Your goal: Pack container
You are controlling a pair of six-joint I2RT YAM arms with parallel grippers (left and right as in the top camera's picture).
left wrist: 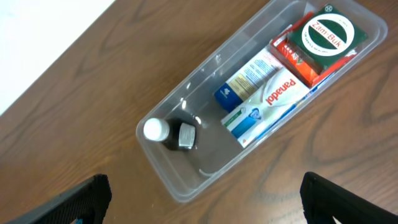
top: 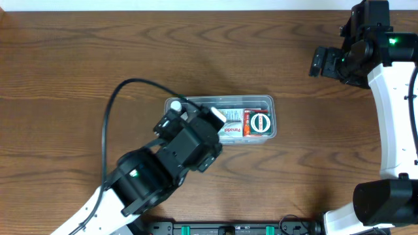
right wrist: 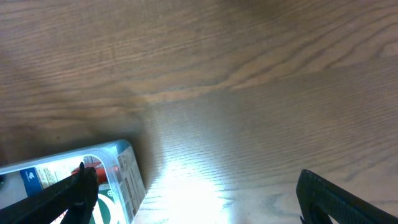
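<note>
A dark wood-grain bench is filling the overhead view, and we are seeing the clear container sitting on it at mid-frame. In the left wrist view it is running from lower left to upper right, holding a small dark bottle with a white cap at its lower-left end, a Panadol box in the middle and a square green Zam-Buk box lying on a red box at the upper-right end. The left fingers are standing apart at the bottom corners, hovering over the container and gripping nothing. The right fingers are likewise spread wide, in the overhead's upper right, well apart from the container.
</note>
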